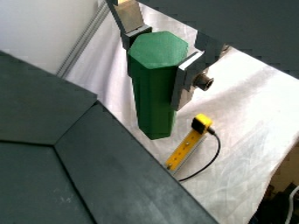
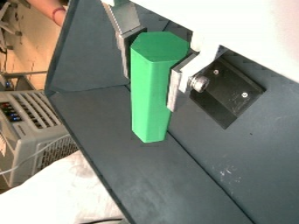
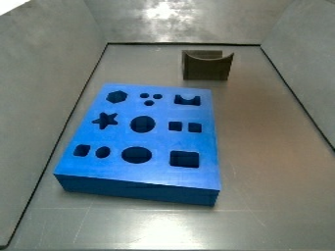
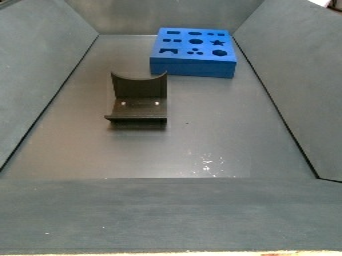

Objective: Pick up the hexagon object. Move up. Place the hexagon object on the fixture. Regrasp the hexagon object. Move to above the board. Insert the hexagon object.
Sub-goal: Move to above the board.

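In both wrist views the green hexagon object (image 1: 155,87) (image 2: 152,87) stands lengthwise between my gripper's silver fingers (image 1: 188,77) (image 2: 177,83), and my gripper (image 1: 160,54) (image 2: 155,54) is shut on it near its hexagonal end. It hangs high over the dark enclosure walls, touching nothing below. Neither side view shows the gripper or the hexagon object. The dark fixture (image 3: 207,66) (image 4: 138,100) stands bare on the floor. The blue board (image 3: 147,137) (image 4: 197,52) lies flat with its cut-out holes open.
Dark sloping walls (image 3: 53,59) (image 4: 47,90) enclose the grey floor. A yellow cable connector (image 1: 191,142) lies on white sheeting outside the enclosure. Grey equipment (image 2: 30,122) stands beyond the wall.
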